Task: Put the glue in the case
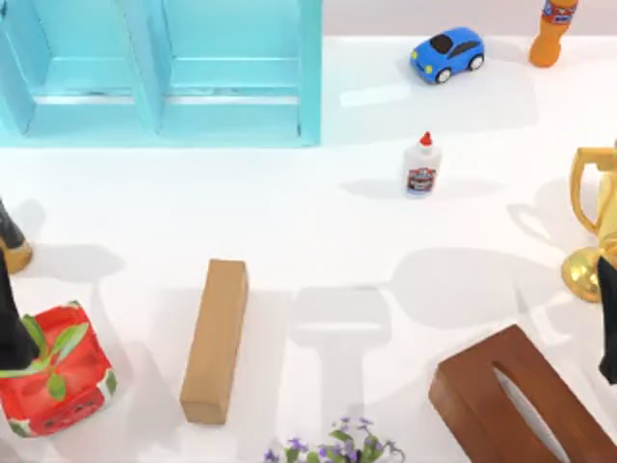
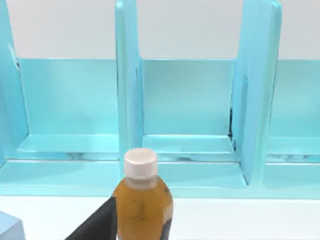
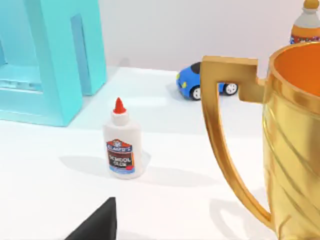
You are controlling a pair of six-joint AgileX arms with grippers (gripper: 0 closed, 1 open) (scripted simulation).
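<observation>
The glue (image 1: pixel 422 165), a small white bottle with a red pointed cap, stands upright on the white table, right of centre and below the right corner of the case; it also shows in the right wrist view as the glue (image 3: pixel 122 145). The case (image 1: pixel 164 96), a large turquoise shelf unit with upright dividers, fills the back left; its compartments (image 2: pixel 185 100) face the left wrist camera. My left arm (image 1: pixel 8 323) is at the left edge, far from the glue. My right arm (image 1: pixel 609 328) is at the right edge, in front of the trophy.
A gold trophy (image 1: pixel 593 231) stands between my right arm and the glue. A blue toy car (image 1: pixel 447 54) and an orange bottle (image 1: pixel 554 29) sit at the back right. An amber bottle (image 2: pixel 142 200) stands before the case. A cardboard block (image 1: pixel 215 338), red planter (image 1: pixel 58 376) and brown tissue box (image 1: pixel 521 405) occupy the front.
</observation>
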